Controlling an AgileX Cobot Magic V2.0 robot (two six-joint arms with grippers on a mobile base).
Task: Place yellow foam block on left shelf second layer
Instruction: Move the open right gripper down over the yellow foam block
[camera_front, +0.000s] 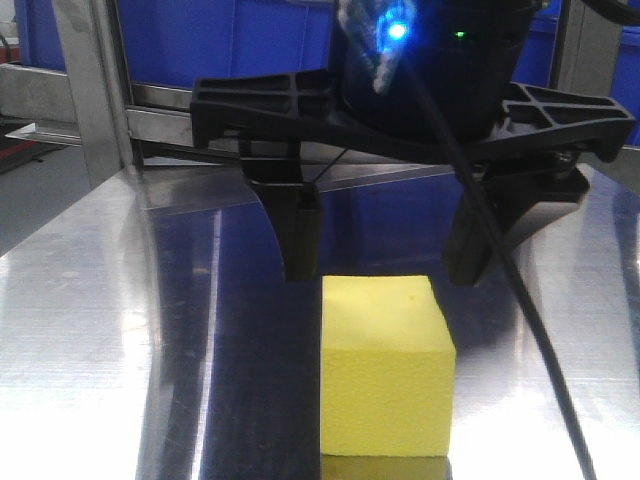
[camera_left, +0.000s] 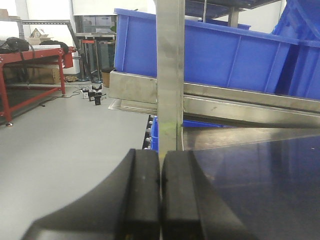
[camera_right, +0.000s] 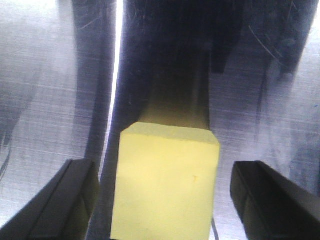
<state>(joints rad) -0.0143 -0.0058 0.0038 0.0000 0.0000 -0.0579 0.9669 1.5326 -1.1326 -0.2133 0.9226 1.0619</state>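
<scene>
The yellow foam block (camera_front: 385, 370) rests on a shiny steel surface (camera_front: 100, 330). My right gripper (camera_front: 385, 268) is open and hangs just behind and above the block, one black finger on each side. In the right wrist view the block (camera_right: 165, 180) lies between the two fingers (camera_right: 75, 200) with a gap on each side, untouched. My left gripper (camera_left: 160, 190) is shut and empty, with its pads pressed together, and points at a vertical steel shelf post (camera_left: 170, 75).
Blue plastic bins (camera_left: 225, 55) sit on a steel shelf level behind the post. A black cable (camera_front: 520, 300) hangs across the right of the front view. A red-framed table (camera_left: 35, 65) stands on the grey floor at far left.
</scene>
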